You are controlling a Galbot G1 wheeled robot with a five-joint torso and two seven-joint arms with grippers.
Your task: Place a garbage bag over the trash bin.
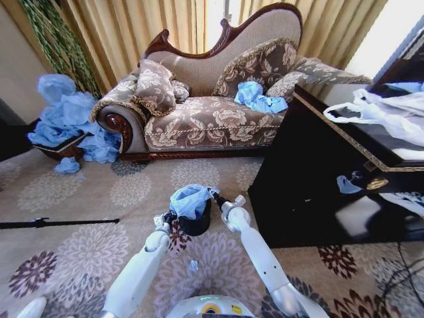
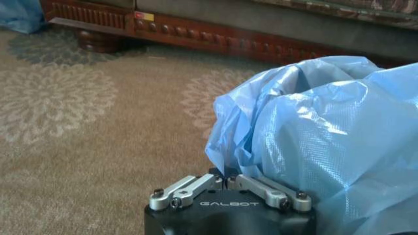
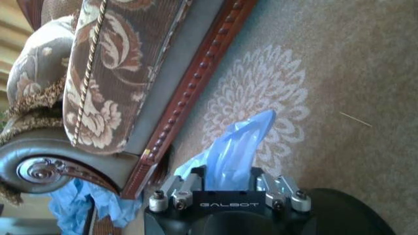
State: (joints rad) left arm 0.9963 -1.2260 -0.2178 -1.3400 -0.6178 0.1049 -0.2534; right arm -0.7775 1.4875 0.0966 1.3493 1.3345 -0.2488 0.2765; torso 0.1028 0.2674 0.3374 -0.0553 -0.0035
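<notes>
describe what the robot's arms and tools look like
Both arms are smooth glossy white tubes with rounded joints. The left tool and right tool match: a black housing printed GALBOT in pale letters, with silver metal finger links fixed by dark screws. In the head view the wrists end in silver-grey fittings. No loose cables show on the arms.

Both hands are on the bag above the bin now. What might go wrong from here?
The garbage bag is bunched over the trash bin, not spread open, so it may crumple on top instead of lining the rim. The left hand pinches only a thin edge, which might slip. The right hand is still closing on a narrow fold; pulling apart could tear the film.
</notes>
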